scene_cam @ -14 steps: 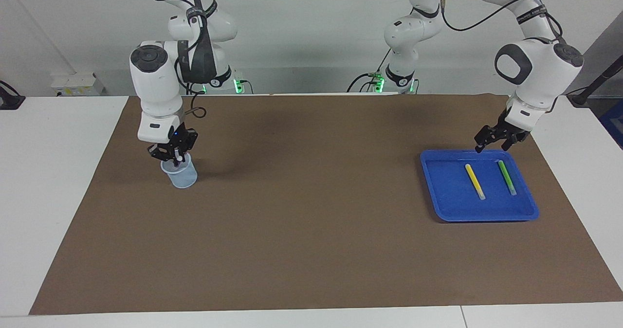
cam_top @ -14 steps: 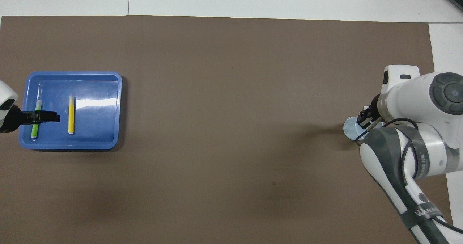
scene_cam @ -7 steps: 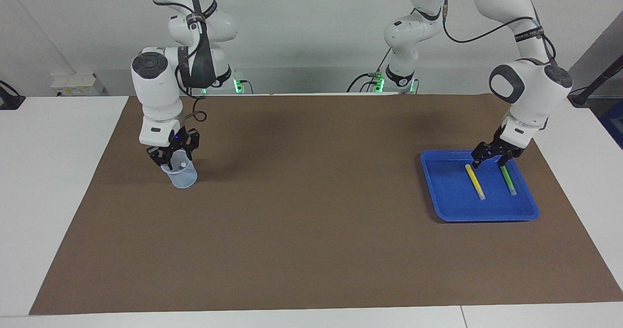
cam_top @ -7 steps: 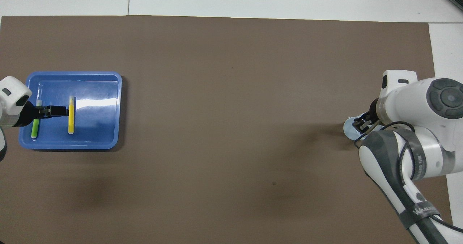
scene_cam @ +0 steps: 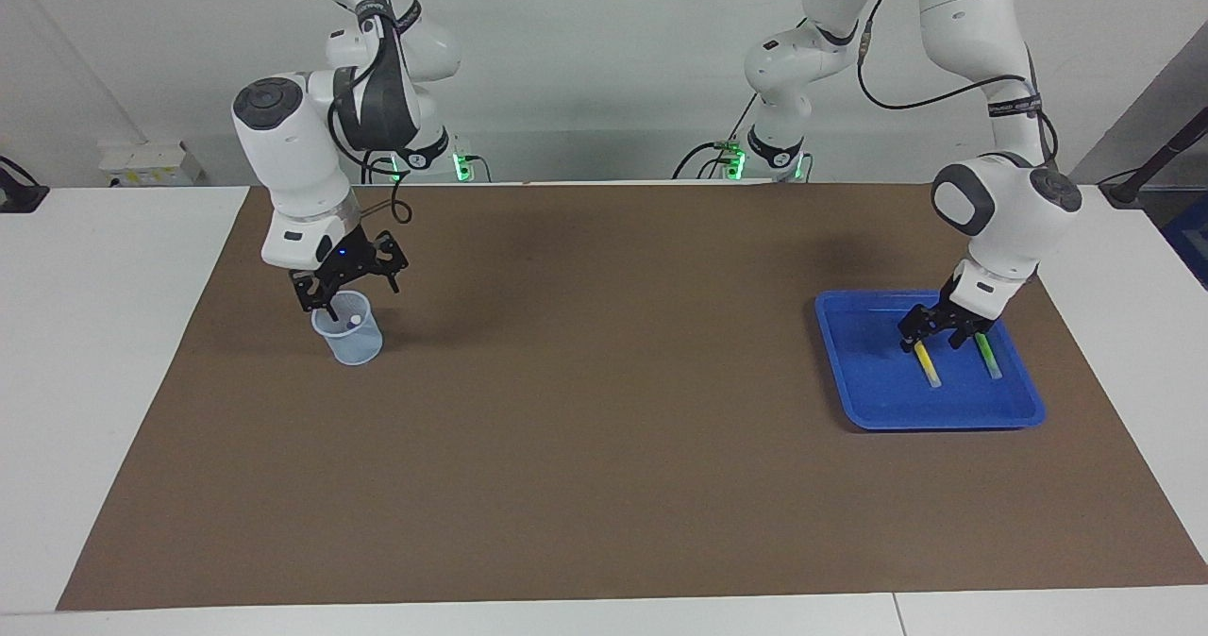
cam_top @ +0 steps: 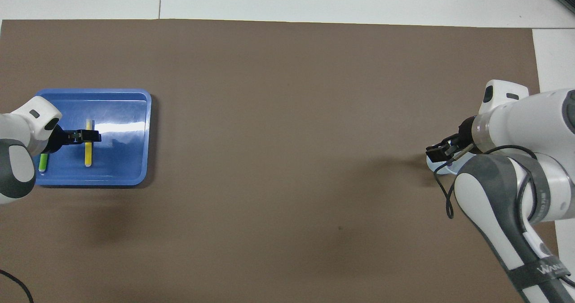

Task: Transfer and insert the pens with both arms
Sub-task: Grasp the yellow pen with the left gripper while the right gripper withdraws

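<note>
1. Right gripper (scene_cam: 354, 294): went from pressed together to spread wide within the last second, and lifted just clear of the translucent pale-blue plastic cup (scene_cam: 351, 342) at the right arm's end of the brown paper mat (scene_cam: 604, 428).
2. Left a slim pen standing inside that cup, with only its pale whitish end cap (scene_cam: 354, 318) showing. Judged from this release to be one insertion finished.
3. Left gripper (scene_cam: 931, 342): came down from above the rim of the shallow blue plastic tray (scene_cam: 944, 421) to hang low over the slim yellow pen (scene_cam: 928, 364). Fingers spread to either side of it, pinching nothing yet.
4. Found the yellow pen lying flat in the tray, with the slim green pen (scene_cam: 988, 358) near it. Counted two pens yet to transfer, with the yellow one likely next.
5. Facing view only: showed the cap inside the cup and the gap between the right gripper and the cup's rim.
6. Overhead view only: showed the left gripper (cam_top: 85, 135) crossing the yellow pen (cam_top: 89, 154) toward its end farther from the robots. Hid most of the cup (cam_top: 432, 164) under the right gripper (cam_top: 438, 150), and much of the green pen (cam_top: 43, 162) under the left wrist.
</note>
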Controlling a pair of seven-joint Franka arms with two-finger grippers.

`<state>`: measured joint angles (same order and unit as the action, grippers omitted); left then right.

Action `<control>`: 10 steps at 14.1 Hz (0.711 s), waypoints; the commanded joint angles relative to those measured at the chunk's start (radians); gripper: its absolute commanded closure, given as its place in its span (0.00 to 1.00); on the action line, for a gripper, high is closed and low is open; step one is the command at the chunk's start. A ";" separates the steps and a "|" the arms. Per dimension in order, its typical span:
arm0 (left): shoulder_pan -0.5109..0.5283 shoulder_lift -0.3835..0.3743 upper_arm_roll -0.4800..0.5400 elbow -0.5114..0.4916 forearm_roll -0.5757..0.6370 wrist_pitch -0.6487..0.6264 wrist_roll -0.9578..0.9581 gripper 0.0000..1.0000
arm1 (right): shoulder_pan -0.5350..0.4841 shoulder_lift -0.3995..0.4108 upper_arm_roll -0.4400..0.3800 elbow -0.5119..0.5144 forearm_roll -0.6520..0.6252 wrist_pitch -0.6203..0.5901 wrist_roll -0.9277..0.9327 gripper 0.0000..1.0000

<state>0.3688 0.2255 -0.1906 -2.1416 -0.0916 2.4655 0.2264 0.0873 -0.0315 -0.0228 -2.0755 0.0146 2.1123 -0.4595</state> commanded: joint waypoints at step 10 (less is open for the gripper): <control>-0.002 0.046 0.008 -0.011 0.020 0.066 0.027 0.92 | 0.146 -0.016 0.007 0.038 0.398 -0.006 0.612 0.00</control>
<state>0.3711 0.2590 -0.1884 -2.1388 -0.0868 2.5078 0.2395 0.2237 -0.0386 -0.0155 -2.0387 0.3425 2.1059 0.0818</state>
